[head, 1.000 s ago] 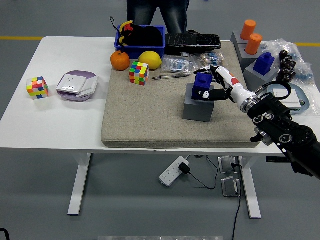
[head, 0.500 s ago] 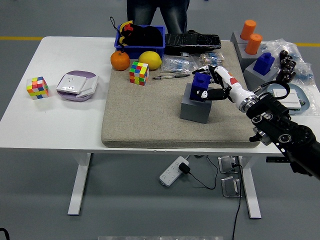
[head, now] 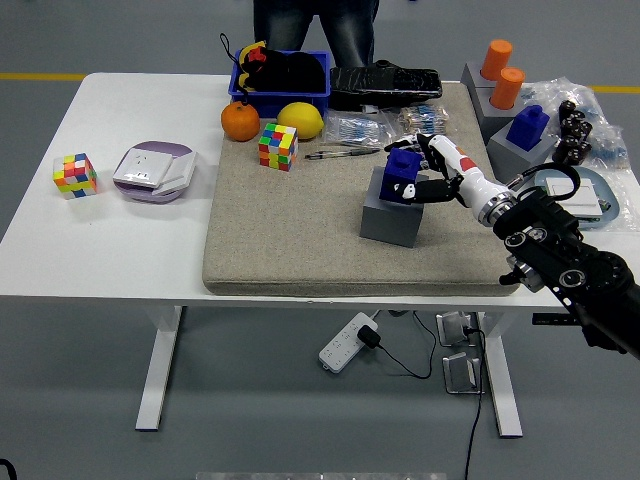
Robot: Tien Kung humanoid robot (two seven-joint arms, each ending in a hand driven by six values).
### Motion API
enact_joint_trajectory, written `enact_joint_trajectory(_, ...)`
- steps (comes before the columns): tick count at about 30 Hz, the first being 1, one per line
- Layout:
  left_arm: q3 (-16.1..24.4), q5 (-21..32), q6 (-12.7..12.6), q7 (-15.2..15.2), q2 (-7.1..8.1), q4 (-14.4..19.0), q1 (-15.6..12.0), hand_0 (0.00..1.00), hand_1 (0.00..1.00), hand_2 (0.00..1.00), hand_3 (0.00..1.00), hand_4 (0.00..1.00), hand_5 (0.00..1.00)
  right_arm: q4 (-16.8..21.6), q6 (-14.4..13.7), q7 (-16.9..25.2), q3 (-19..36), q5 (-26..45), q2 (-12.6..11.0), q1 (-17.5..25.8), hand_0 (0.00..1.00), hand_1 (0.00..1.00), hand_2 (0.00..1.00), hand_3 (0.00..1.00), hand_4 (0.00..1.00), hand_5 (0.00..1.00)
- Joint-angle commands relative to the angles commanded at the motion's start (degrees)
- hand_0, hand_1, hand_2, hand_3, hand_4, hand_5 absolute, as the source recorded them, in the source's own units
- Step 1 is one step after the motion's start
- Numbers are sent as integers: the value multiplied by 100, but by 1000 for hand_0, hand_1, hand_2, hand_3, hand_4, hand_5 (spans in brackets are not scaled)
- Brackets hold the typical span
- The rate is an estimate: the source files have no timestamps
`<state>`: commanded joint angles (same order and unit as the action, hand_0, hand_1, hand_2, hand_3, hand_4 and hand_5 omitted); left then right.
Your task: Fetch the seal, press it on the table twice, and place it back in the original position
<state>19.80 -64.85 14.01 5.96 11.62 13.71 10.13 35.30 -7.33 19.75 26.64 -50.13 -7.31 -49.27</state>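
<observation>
A blue seal (head: 402, 172) stands on top of a grey block (head: 390, 216) on the beige mat (head: 290, 240), right of the mat's middle. My right hand (head: 428, 172) reaches in from the right and its black fingers (head: 437, 189) are curled around the seal's right side. The black right arm (head: 560, 260) runs off to the lower right. A second blue seal (head: 527, 126) sits on a grey stand at the far right. My left hand is out of view.
Orange (head: 240, 121), lemon (head: 300, 120) and a colour cube (head: 278, 146) lie at the mat's back. A blue basket (head: 281, 78), black bag (head: 385, 83), pens (head: 342, 153), orange cylinders (head: 502, 75), white device (head: 153, 171) and second cube (head: 75, 174) are around. A person (head: 315, 25) stands behind the table.
The hand, the seal and the grey block have shifted slightly left over the last second. The grasp looks unchanged.
</observation>
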Motion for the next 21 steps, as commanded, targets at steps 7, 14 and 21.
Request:
enact_joint_trajectory(7,21,12,1,1,0,0,-12,821,788,750,812,711,349,31,4,-27,-52,34,-4,13,527,368,381,385,684,2)
enact_joint_trajectory(14,8,33,2,5,3,-4,-20,821,788,750,812,710,348,25,-2,-53,-75,57,8,14,526,367,379,385,684,2)
enact_joint_trajectory(21,-6,30,2,6,9,0,-14,821,788,750,812,708,346,-24,-17,-119,-110,65,52,18,521,367,380,387,682,2)
